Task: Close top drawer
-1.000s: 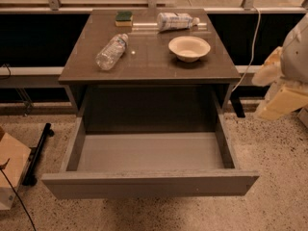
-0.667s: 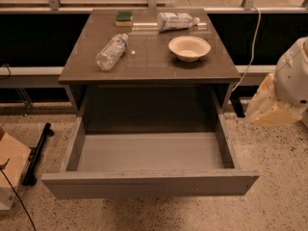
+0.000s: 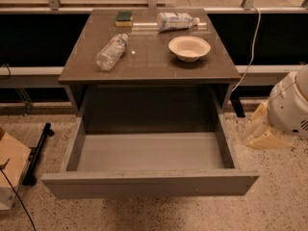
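Note:
The top drawer (image 3: 149,184) of the grey cabinet stands pulled far out toward me. Its wide flat front panel is nearest the camera, and its grey inside (image 3: 149,150) holds nothing. My gripper (image 3: 262,131) is at the right edge of the view, a cream part below the arm's white rounded housing (image 3: 291,107). It hangs over the floor beside the drawer's right wall, a little apart from it and not touching it.
On the cabinet top (image 3: 149,66) lie a clear bottle (image 3: 111,51), a second bottle (image 3: 175,20), a cream bowl (image 3: 189,47) and a green sponge (image 3: 123,17). A cardboard box (image 3: 9,170) and a black bar (image 3: 36,153) lie on the floor at left. A cable (image 3: 248,61) hangs at right.
The arm at the right has moved down in the view, toward the level of the drawer. The drawer has not moved.

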Tool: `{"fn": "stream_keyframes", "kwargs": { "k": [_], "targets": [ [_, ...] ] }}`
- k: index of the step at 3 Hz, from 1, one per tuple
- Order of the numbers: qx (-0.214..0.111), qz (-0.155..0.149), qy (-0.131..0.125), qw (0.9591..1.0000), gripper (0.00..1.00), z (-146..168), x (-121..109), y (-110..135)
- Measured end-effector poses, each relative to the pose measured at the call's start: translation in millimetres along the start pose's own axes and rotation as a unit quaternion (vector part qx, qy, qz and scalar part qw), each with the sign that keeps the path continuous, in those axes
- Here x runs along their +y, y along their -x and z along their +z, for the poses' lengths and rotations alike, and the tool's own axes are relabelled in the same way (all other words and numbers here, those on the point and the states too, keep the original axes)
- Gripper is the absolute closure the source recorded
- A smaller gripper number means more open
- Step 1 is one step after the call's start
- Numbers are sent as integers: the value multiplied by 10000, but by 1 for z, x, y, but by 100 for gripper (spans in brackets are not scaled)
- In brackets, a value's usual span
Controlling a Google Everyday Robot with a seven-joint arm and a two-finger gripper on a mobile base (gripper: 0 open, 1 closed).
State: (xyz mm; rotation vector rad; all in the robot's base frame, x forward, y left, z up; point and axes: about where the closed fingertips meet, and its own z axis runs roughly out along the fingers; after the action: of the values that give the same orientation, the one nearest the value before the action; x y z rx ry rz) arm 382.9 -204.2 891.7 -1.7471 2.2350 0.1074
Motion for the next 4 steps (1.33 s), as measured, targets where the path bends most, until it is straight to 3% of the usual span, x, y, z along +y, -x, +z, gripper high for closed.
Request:
{"fn": "stream_keyframes", "kwargs": {
  "k": [2,4],
  "targets": [
    [249,-90,46,9996,100,39,10,-6],
    [148,95,421,9990,100,113,32,-34]
  ]
}}
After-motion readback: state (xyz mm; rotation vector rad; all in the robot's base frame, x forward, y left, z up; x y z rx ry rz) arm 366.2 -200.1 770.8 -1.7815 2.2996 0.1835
